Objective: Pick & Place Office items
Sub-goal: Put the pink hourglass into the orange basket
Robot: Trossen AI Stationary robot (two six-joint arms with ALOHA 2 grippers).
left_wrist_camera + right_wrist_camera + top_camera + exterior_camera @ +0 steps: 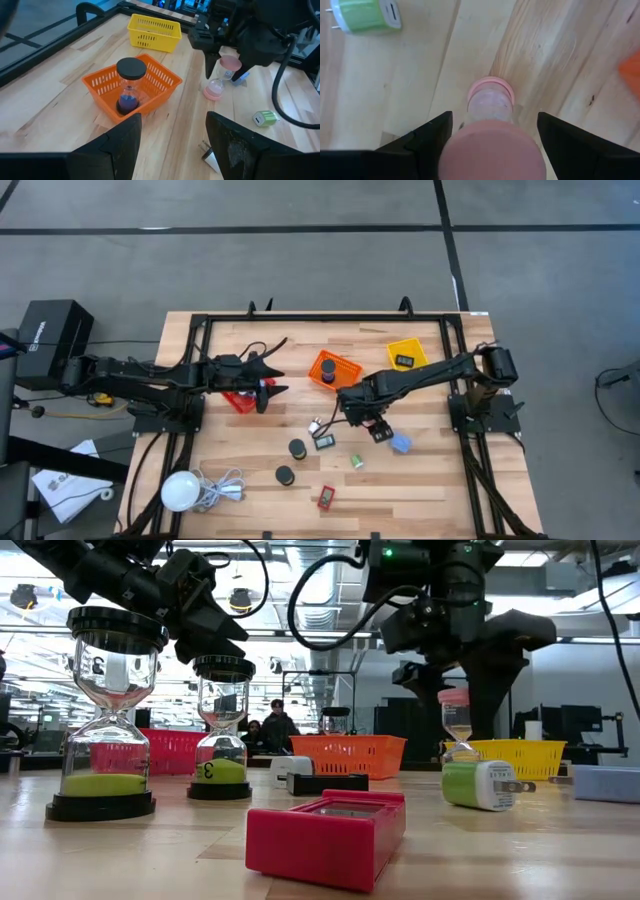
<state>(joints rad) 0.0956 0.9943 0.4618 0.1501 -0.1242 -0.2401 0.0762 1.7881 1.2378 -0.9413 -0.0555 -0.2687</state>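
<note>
A pink hourglass [222, 75] stands upright on its lower cap on the wooden table [420, 500], right of centre. My right gripper [492, 135] points straight down over it, open. One finger [427, 137] stands on each side of the pink top cap [490, 155], and I see no contact. In the high view the right gripper [362, 418] covers the hourglass. My left gripper [172, 145] hangs open and empty above the red basket [238, 400], left of centre. It faces the orange basket [150, 82], where a black-capped hourglass [129, 85] stands.
A yellow basket [407, 355] sits at the far right. Near my right gripper lie a green charger [367, 15], a blue block [400, 443] and a small black device [325, 440]. Two black-capped hourglasses [297, 448], a red piece [326, 498] and a white globe [180, 490] are nearer the front.
</note>
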